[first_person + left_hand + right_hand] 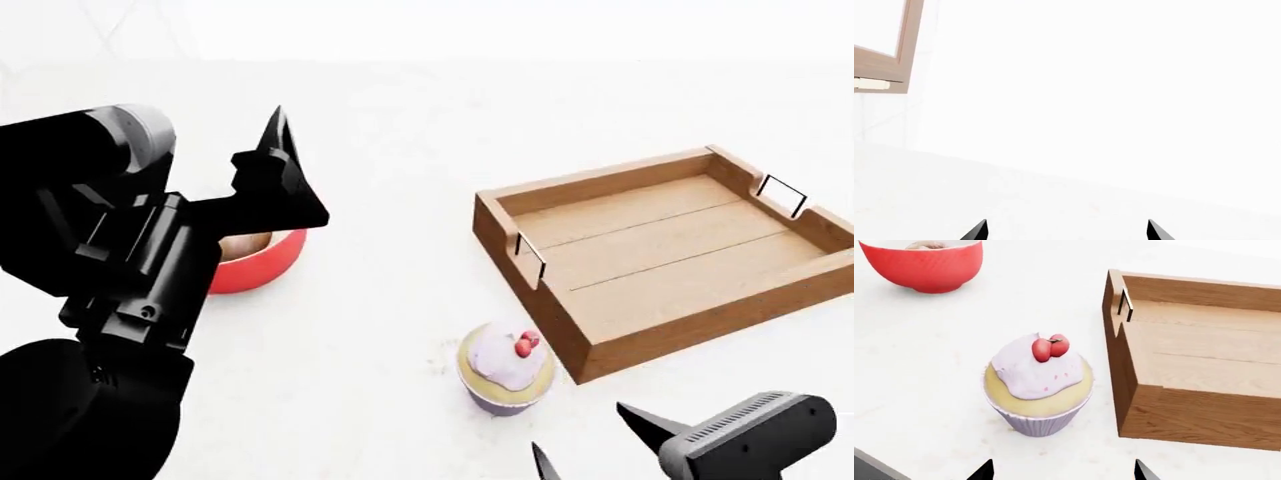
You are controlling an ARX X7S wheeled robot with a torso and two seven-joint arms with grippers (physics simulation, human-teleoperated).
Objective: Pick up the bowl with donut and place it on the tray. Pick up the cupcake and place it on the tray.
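The cupcake [1037, 390] sits just ahead of the right end effector [1062, 471], whose tips are spread and empty; the left end effector [1066, 231], also spread, is raised beside the bowl [254, 262].

You have nothing to read here: no text, label, brand, number or sign shows on the tray [667, 250], the bowl [924, 270], the cupcake [1037, 390] or the bench [387, 180].
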